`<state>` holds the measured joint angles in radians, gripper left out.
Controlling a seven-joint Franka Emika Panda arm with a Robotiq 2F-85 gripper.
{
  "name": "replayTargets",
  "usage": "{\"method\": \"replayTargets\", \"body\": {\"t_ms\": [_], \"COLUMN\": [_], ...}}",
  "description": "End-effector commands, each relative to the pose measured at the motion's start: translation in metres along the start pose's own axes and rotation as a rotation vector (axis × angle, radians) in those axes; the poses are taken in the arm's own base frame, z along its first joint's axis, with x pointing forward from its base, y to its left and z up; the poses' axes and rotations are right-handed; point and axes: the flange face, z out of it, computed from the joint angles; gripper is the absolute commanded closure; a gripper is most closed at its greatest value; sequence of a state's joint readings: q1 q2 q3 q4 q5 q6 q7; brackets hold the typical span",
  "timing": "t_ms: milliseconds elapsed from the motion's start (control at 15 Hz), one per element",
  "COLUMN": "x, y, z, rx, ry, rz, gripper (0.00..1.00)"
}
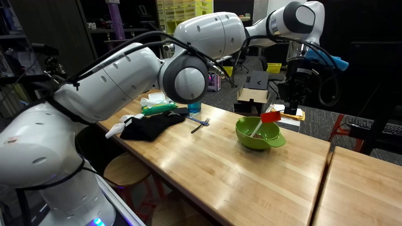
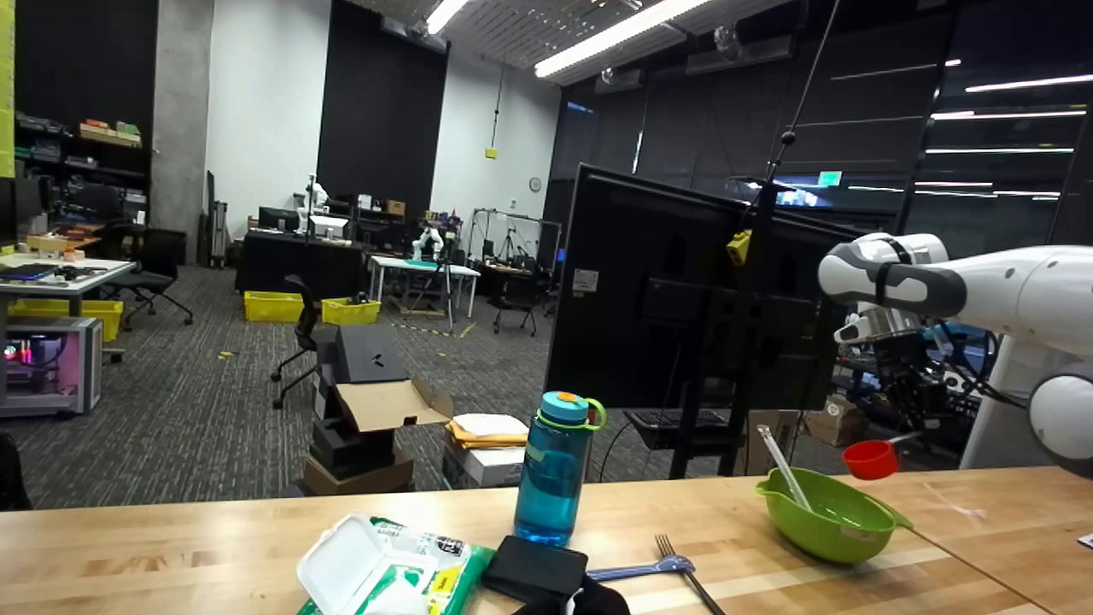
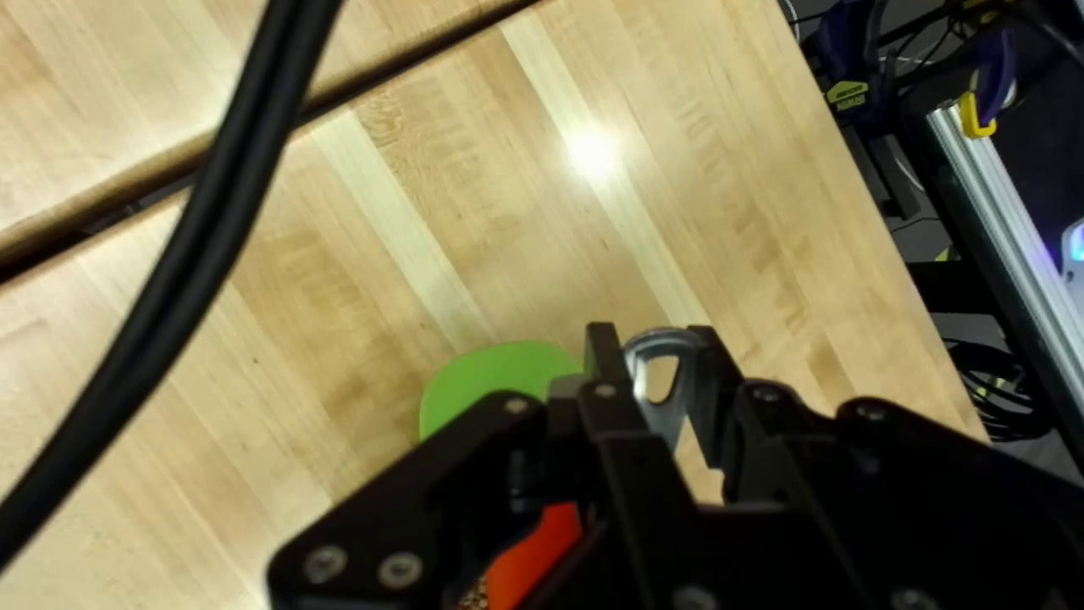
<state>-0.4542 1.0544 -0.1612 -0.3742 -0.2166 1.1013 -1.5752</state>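
Note:
My gripper point(image 1: 290, 110) is shut on the metal handle point(image 3: 669, 398) of a red measuring cup. The handle's looped end shows between the fingertips point(image 3: 656, 339) in the wrist view. The red cup point(image 1: 270, 116) hangs above the rim of a green bowl point(image 1: 246, 139); the cup point(image 2: 871, 459) and bowl point(image 2: 824, 530) show in both exterior views. In the wrist view the bowl's green handle point(image 3: 500, 381) and part of the red cup point(image 3: 538, 555) show behind the fingers. A pale utensil point(image 1: 256, 128) leans in the bowl, with brown bits point(image 1: 257, 136) at the bottom. The cup's inside is hidden.
On the wooden table point(image 1: 220, 172) are a fork point(image 1: 198, 128), a blue utensil point(image 1: 195, 119), a black cloth point(image 1: 150, 127), a green wipes pack point(image 1: 158, 108) and a blue bottle point(image 2: 553, 478). A gap point(image 1: 326, 166) separates two tables. A large screen point(image 2: 632, 290) stands behind.

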Motion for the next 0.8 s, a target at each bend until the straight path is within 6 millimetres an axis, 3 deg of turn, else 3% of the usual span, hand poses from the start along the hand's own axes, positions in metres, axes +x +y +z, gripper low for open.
{"method": "replayTargets", "body": {"t_ms": [0, 333, 733], "x": [0.028, 0.058, 0.080], "y": [0.005, 0.003, -0.019], "z": [-0.003, 0.002, -0.007], "rx": [-0.042, -0.018, 0.045], "ry": [-0.083, -0.201, -0.415], "rz": [0.067, 0.115, 0.201], "gripper": [0.94, 0.94, 0.94]}}
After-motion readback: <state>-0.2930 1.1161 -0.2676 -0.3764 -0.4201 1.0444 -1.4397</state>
